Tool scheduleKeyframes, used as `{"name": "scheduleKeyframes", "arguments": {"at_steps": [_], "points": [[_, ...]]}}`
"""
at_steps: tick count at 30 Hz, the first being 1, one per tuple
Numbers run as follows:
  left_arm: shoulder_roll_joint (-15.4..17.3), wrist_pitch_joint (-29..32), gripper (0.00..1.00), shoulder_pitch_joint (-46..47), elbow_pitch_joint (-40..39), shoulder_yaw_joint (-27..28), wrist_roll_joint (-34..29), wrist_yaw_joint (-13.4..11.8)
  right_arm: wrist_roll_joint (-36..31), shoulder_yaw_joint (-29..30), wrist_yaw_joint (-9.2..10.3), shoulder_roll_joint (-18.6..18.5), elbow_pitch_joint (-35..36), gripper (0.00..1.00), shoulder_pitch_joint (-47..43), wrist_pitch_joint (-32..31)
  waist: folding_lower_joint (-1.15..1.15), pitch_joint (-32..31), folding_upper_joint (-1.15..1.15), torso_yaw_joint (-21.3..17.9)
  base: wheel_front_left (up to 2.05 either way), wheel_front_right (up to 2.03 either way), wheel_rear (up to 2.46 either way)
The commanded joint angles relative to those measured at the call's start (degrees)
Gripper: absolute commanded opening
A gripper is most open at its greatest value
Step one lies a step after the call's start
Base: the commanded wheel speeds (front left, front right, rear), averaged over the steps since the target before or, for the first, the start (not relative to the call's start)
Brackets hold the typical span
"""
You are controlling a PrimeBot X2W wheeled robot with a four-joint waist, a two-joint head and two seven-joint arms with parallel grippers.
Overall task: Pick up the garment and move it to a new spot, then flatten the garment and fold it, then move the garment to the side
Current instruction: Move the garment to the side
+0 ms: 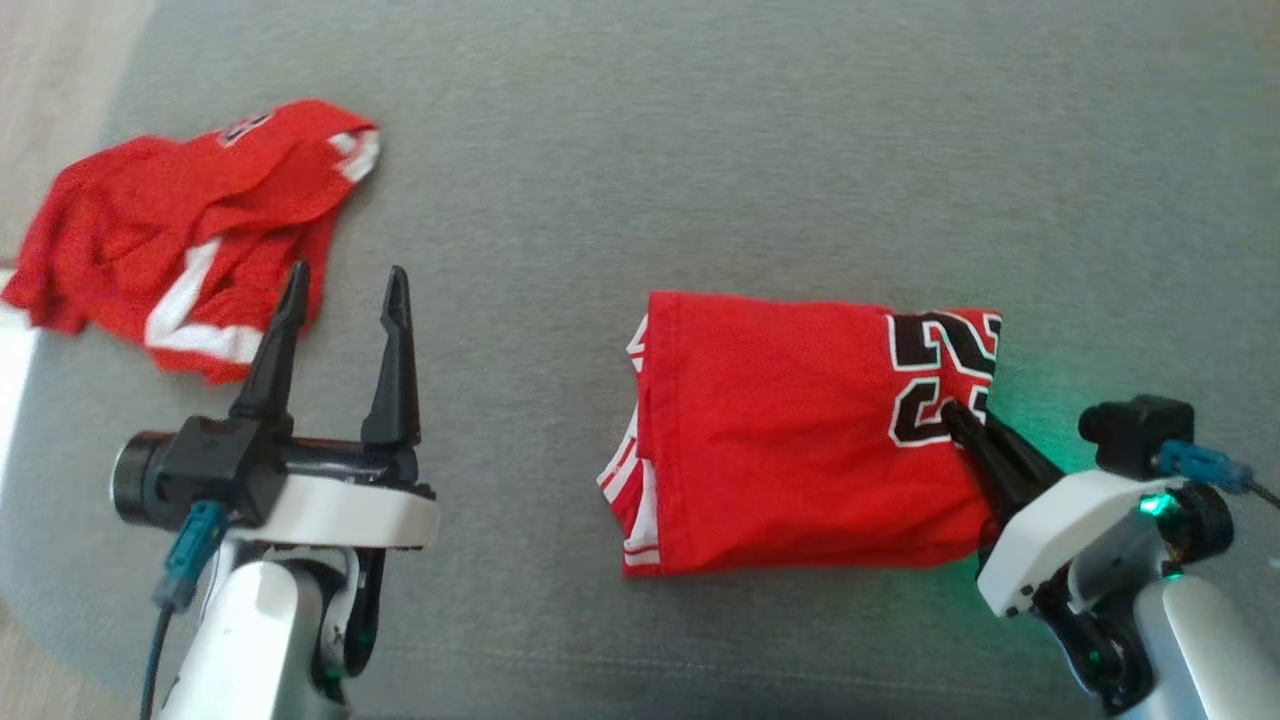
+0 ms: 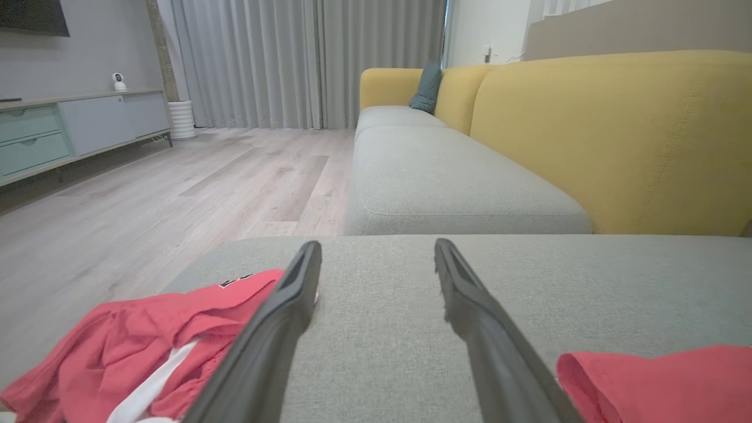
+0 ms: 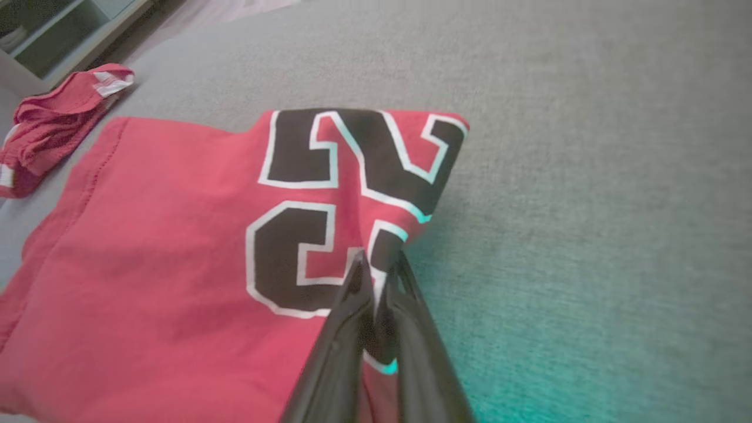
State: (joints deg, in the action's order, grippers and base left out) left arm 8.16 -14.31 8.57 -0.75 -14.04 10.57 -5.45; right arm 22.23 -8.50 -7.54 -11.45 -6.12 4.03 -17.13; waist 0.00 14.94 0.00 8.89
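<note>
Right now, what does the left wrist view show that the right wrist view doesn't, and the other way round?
Left wrist view, not right: the open left fingers, the yellow sofa back and the curtains. Right wrist view, not left: the right fingers shut on the folded garment at its black number print. Both: the grey seat, the crumpled garment and part of the folded one.

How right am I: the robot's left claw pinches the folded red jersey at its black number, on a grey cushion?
Wrong claw: the right claw pinches the folded red jersey at its black number, on the grey cushion, as the right wrist view shows. The left claw stands open.
</note>
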Motion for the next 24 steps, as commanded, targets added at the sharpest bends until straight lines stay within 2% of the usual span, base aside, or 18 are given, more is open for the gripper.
{"name": "scheduleKeyframes", "arguments": {"at_steps": [1, 3, 6, 13, 19, 24], "points": [[0.47, -0.68, 1.00, 1.58, -2.49, 2.58, -0.86, 0.27, -0.72, -1.48, 0.05, -1.89, 3.20, 0.00, 2.10, 0.45, 0.00, -0.06, 0.00, -3.71, 0.00, 0.00, 0.00], [0.52, -0.68, 1.00, 1.59, -2.69, 2.74, -1.11, 0.44, -0.78, -1.81, 0.05, -2.39, 3.61, 0.00, 2.68, 0.58, 0.00, 0.03, 0.00, -5.14, 0.00, 0.00, 0.00], [0.81, -0.68, 1.00, 2.00, -3.24, 2.94, -1.80, 1.14, -0.88, -2.64, 0.05, -4.16, 3.98, 0.00, 5.21, 0.79, 0.00, 0.44, 0.00, -9.92, 0.00, 0.00, 0.00], [1.23, -0.69, 1.00, 4.54, -3.59, 1.38, -3.35, 3.22, -0.93, -1.88, 0.05, -10.38, 1.59, 0.00, 13.76, 1.73, 0.00, 2.36, 0.00, -19.62, 0.00, 0.00, 0.00], [0.76, -0.69, 1.00, 7.99, -3.76, -0.89, -4.52, 4.68, -1.25, 2.11, 0.05, -15.73, -1.17, 0.00, 19.47, 2.91, 0.00, 5.40, 0.00, -24.26, 0.00, 0.00, 0.00], [1.00, -0.66, 1.00, 10.75, -3.91, -2.56, -5.68, 5.70, -0.85, 6.26, 0.05, -17.82, -3.83, 0.00, 23.59, 4.21, 0.00, 8.60, 0.00, -26.60, 0.00, 0.00, 0.00]]}}
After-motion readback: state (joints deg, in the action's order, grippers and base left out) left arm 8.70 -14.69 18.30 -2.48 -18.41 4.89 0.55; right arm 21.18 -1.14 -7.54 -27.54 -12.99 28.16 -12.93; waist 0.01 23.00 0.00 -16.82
